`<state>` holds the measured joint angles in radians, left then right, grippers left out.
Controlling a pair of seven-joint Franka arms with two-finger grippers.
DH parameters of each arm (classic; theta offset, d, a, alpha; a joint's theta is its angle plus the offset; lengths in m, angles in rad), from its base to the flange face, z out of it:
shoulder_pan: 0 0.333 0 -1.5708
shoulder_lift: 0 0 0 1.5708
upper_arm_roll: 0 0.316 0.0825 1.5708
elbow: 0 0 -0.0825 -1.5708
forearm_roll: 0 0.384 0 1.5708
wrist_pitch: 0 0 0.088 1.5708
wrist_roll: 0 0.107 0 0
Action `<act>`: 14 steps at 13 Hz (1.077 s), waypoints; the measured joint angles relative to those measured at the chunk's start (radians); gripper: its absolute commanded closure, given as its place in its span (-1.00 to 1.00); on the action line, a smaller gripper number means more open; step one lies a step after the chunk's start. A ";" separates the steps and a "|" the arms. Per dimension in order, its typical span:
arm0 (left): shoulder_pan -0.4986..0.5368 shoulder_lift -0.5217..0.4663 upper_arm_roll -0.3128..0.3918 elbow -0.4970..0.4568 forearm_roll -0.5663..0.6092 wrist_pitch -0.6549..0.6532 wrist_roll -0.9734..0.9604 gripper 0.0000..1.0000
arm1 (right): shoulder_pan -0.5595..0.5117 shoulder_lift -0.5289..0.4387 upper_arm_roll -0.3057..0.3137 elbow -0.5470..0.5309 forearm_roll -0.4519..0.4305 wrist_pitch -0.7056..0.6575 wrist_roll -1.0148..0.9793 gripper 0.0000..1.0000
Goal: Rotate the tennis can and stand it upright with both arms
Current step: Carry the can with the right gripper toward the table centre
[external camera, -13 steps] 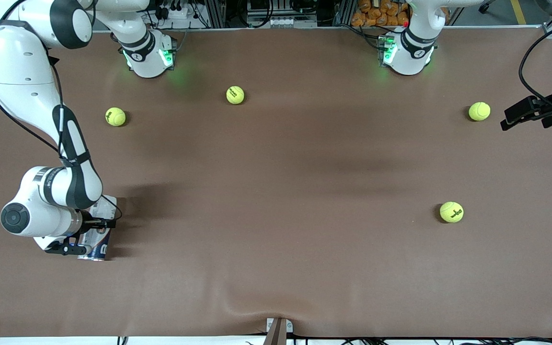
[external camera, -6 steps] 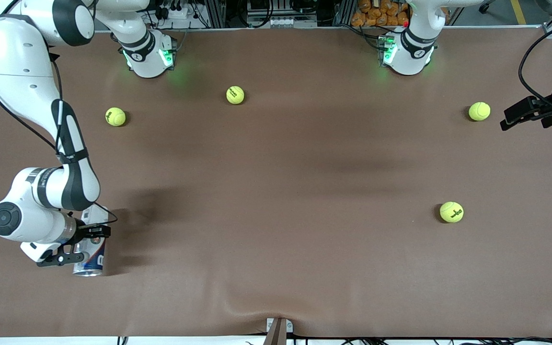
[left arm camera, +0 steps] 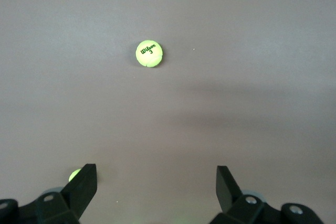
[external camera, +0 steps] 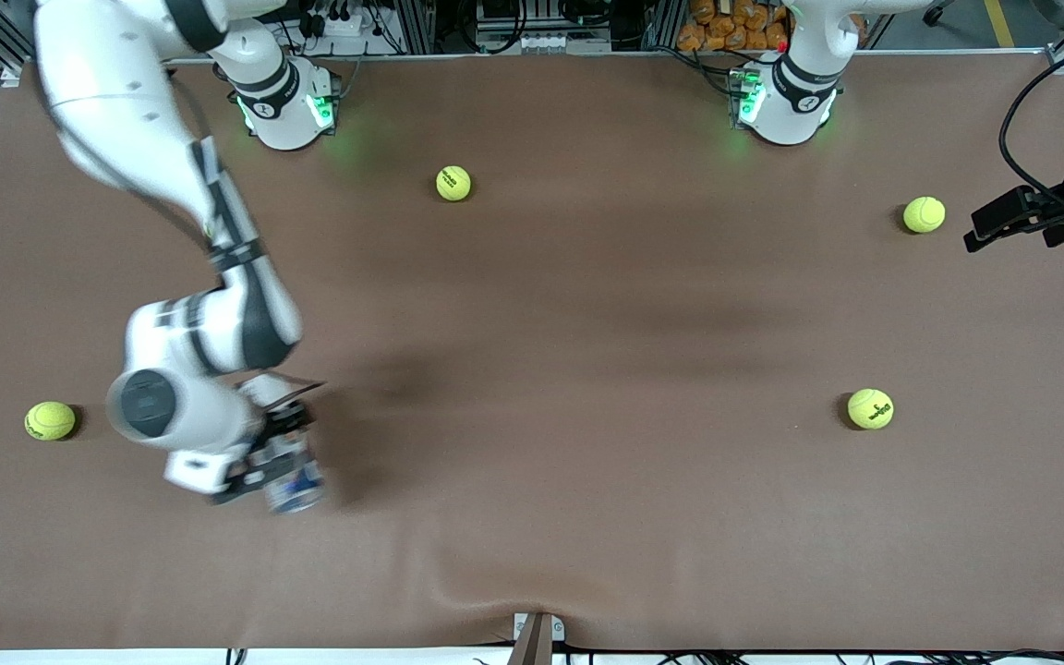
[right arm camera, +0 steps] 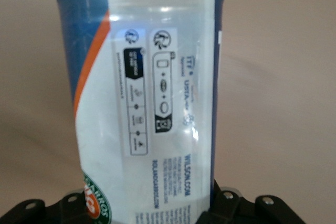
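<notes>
Clear-plastic tennis can (external camera: 294, 473) sits gripped in the right hand (external camera: 259, 462), lifted over the desk (external camera: 587, 369) toward the right arm's end, seemingly still tilted; uprighting remains. Left hand (left arm camera: 155, 195) waits open over a ball (left arm camera: 149, 53)

The tennis can (right arm camera: 142, 103) carries small print on its clear and white label: "WILSON.COM" can be read along one line, with "ROLANDGARROS.COM" in the line beside it, and "ITF" stands near some small round marks and icons. A part of a green round badge with the letters "GARROS" shows near the gripper end of the can. The tennis ball (left arm camera: 149, 53) on the brown table has "Wilson" and the number "3" printed in black.
</notes>
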<state>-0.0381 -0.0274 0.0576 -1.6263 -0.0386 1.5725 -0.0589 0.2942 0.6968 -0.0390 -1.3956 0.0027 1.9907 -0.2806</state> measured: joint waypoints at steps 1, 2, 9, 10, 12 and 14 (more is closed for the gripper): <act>0.001 0.001 0.000 0.000 0.000 0.000 0.000 -1.00 | 0.056 -0.007 0.001 0.000 0.000 -0.008 -0.001 -0.42; 0.001 0.003 0.000 0.000 0.000 0.000 0.000 -1.00 | 0.116 -0.013 0.002 0.000 -0.001 -0.010 -0.003 -0.43; 0.004 0.015 0.000 0.000 0.000 0.000 0.000 -1.00 | 0.411 -0.007 -0.001 -0.012 -0.095 0.142 -0.105 -0.42; 0.004 0.018 0.000 0.000 0.000 0.000 0.000 -1.00 | 0.438 0.000 -0.001 -0.016 -0.143 0.171 -0.119 -0.42; 0.004 0.028 0.000 -0.001 0.000 0.000 0.000 -1.00 | 0.466 0.019 -0.002 -0.018 -0.216 0.211 -0.152 -0.42; 0.004 0.037 0.000 -0.001 0.000 0.000 0.000 -1.00 | 0.469 0.043 -0.003 -0.019 -0.253 0.266 -0.215 -0.42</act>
<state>-0.0343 0.0095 0.0573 -1.6269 -0.0384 1.5725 -0.0589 0.7636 0.7397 -0.0424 -1.4151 -0.2505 2.2565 -0.4959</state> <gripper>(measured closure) 0.000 0.286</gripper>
